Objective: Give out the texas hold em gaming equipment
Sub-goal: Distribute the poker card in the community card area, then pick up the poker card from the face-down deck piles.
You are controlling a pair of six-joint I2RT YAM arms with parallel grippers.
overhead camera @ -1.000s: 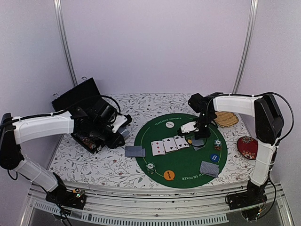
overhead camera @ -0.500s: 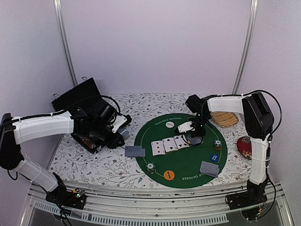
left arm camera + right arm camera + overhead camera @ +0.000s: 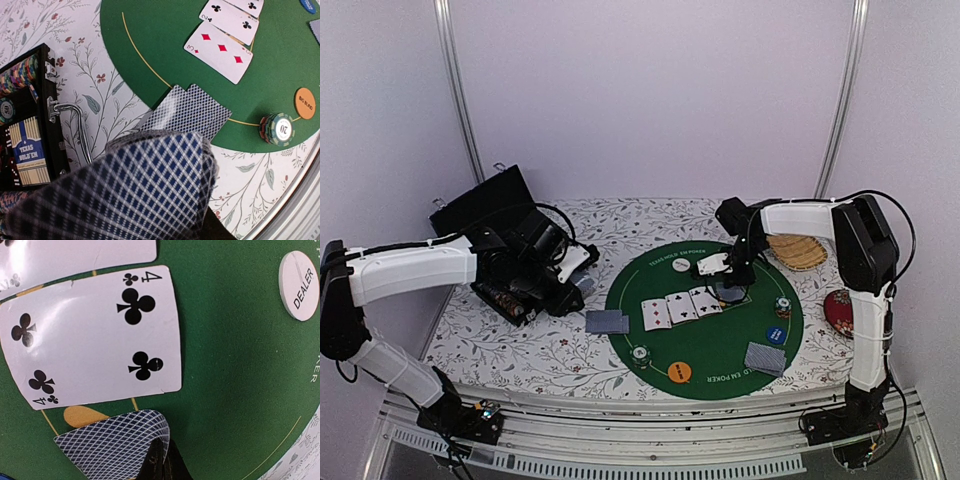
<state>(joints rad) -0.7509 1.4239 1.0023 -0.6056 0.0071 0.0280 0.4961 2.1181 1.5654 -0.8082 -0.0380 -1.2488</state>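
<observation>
The top view shows the whole table (image 3: 520, 345) with the round green poker mat (image 3: 720, 338) on it, and all places here are given from this mat. The right end effector (image 3: 731, 288) stands over the far-right part of the mat, at the right end of the row of three face-up cards (image 3: 682, 306). From above, the thing under it is only a small grey patch.

The right wrist view makes it clear. The two dark fingers (image 3: 159, 462) are closed together on the edge of a face-down card (image 3: 112, 445) with a blue-checked back. This card is low over the mat with one corner curled up. Its long axis runs nearly the same way as that of the four of clubs (image 3: 95, 335) just beside it. An orange mark printed on the mat is partly hidden under it. The white DEALER disc (image 3: 300, 285) lies apart, toward the far edge of the mat.

The left end effector (image 3: 578, 284) is off the mat on its left side, in front of the open black case (image 3: 490, 215). Its wrist view does not show the fingers. A bent card (image 3: 150, 195), back up and blurred, fills the near part of that view, and the end effector grips it. Whether there are more cards behind it I cannot tell.

This view also gives details that the top view cannot:
- The three of diamonds (image 3: 220, 50) can be read.
- The pair of face-down cards (image 3: 192, 112) lies across the left edge of the mat, long axis pointing toward the middle of the mat.
- The chip stack (image 3: 278, 129) marked 20 sits at the near-left edge.
- The orange BIG BLIND disc (image 3: 304, 103) lies beside the chip stack.
</observation>
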